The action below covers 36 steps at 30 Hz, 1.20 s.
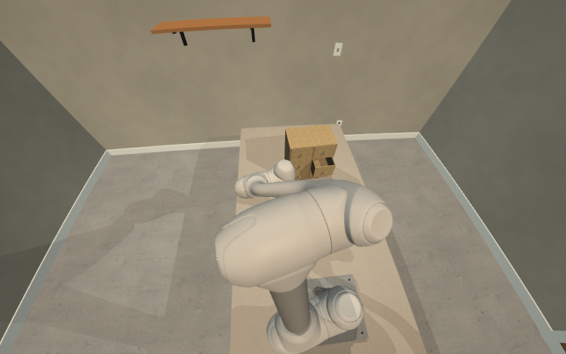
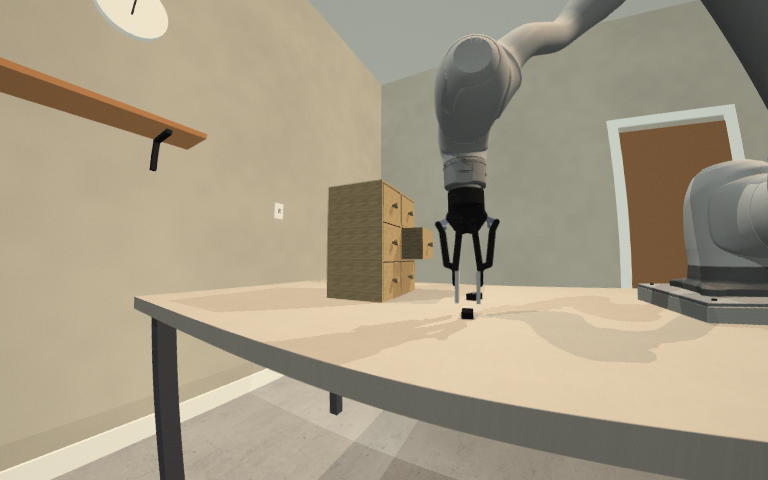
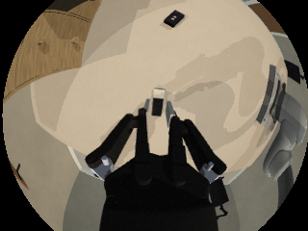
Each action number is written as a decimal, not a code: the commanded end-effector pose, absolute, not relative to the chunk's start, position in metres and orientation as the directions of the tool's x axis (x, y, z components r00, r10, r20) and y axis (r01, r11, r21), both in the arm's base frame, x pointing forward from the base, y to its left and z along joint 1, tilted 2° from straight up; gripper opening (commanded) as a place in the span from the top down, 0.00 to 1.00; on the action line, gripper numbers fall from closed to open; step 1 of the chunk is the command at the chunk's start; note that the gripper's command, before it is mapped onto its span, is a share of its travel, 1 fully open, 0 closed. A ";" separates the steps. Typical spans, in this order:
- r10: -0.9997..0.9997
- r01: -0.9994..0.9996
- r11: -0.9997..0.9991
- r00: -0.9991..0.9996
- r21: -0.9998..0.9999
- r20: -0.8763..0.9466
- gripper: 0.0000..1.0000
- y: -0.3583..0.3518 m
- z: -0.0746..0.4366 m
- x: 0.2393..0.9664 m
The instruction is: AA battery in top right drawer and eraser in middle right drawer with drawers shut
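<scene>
The eraser, a small white block with a black sleeve (image 2: pixel 467 313) (image 3: pixel 158 102), lies on the table. My gripper (image 2: pixel 467 300) (image 3: pixel 158 105) points down just above it. Its fingers are partly open, one to each side of the eraser in the wrist view, with nothing held. The chest (image 1: pixel 310 136) (image 2: pixel 353 243) (image 3: pixel 60 31) stands upright at the back. Its right middle-row drawer (image 1: pixel 323 169) (image 2: pixel 417 243) is pulled partly out; its inside is mostly shadowed. The other drawers that show look pushed in. The AA battery does not show in any view.
A small black block with light marks (image 2: pixel 471 296) (image 3: pixel 174 18) lies on the table (image 1: pixel 259 144) (image 2: pixel 376 350) (image 3: pixel 106 87) beyond the eraser in the exterior view. The arm (image 1: pixel 277 237) hides the gripper and the middle of the table in the top view.
</scene>
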<state>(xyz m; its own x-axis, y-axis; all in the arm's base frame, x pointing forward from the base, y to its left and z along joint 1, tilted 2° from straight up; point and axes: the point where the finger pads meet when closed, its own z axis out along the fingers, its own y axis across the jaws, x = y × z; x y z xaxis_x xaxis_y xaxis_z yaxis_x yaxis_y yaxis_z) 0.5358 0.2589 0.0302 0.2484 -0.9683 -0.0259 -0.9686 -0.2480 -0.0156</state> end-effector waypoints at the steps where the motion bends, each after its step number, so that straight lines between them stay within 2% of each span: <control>1: -0.968 -0.969 -0.248 0.248 -0.016 -0.026 0.77 0.259 0.026 0.536; 36: -0.968 -0.969 -0.248 0.248 -0.016 -0.026 0.77 0.259 0.017 0.536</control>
